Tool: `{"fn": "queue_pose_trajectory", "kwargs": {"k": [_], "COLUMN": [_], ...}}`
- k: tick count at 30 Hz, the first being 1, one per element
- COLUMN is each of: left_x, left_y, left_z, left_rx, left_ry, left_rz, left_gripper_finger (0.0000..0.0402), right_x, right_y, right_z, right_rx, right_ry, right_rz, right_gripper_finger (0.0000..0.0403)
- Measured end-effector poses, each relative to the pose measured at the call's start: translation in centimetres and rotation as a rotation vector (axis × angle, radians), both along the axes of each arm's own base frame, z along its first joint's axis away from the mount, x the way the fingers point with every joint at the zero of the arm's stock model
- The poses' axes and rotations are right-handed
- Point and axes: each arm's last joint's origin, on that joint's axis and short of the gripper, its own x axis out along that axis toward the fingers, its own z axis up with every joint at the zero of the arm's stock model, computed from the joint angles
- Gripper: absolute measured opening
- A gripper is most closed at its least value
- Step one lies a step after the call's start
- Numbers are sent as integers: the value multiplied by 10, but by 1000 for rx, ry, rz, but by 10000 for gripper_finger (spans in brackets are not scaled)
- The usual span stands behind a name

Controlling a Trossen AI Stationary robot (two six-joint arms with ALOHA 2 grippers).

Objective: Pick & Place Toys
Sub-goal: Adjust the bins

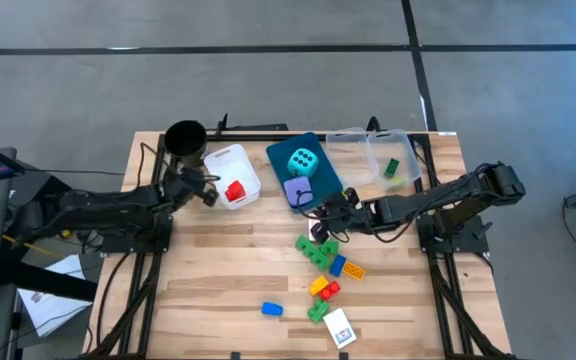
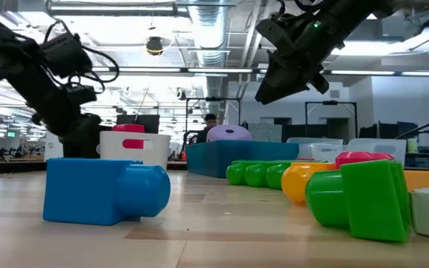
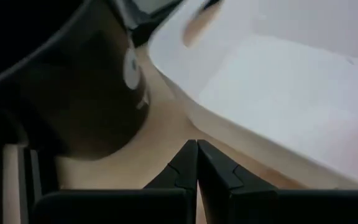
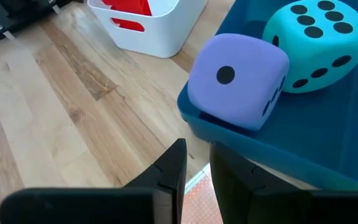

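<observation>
Two dice, one cyan die and one purple die, sit in the blue bin; one red brick lies in the white bin. The right gripper, beside the blue bin, holds nothing, and the left gripper, empty, is clenched by the white bin.

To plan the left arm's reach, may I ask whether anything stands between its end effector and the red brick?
Yes: the side wall of the white bin. The red brick lies inside, the left end effector outside.

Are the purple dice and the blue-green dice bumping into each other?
Cannot tell. The right wrist view shows the purple die overlapping the cyan die inside the blue bin, but it may just sit in front. The high view leaves no clear gap either.
</observation>
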Motion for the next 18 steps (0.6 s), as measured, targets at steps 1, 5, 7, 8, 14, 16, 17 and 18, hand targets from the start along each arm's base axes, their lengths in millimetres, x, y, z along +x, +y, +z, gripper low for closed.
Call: {"fn": "queue_pose_trajectory", "kwargs": {"k": [1, 5, 7, 8, 14, 16, 17, 18], "left_x": [1, 8, 13, 16, 22, 24, 24, 24], "left_y": [3, 16, 21, 24, 36, 38, 39, 40], "left_z": [-2, -8, -10, -11, -11, -10, -10, -10], "left_rx": [2, 2, -6, -6, 47, 59, 62, 64], "left_ry": [4, 13, 4, -6, -47, -58, -54, -53], "left_rz": [16, -5, -73, -107, -141, -170, -184, -185], "left_gripper_finger": [0, 0, 0, 0, 0, 0, 0, 0], "right_x": [0, 0, 0, 0, 0, 0, 0, 0], "right_y": [0, 0, 0, 0, 1, 3, 3, 4], "right_z": [0, 0, 0, 0, 0, 0, -1, -1], "right_rx": [0, -1, -3, -3, 7, 33, 54, 78], "right_ry": [0, 1, 2, 1, 2, 6, 8, 7], "right_rz": [0, 1, 3, 3, 14, 41, 56, 67], "right_gripper_finger": [67, 67, 67, 67, 67, 67, 67, 67]}}
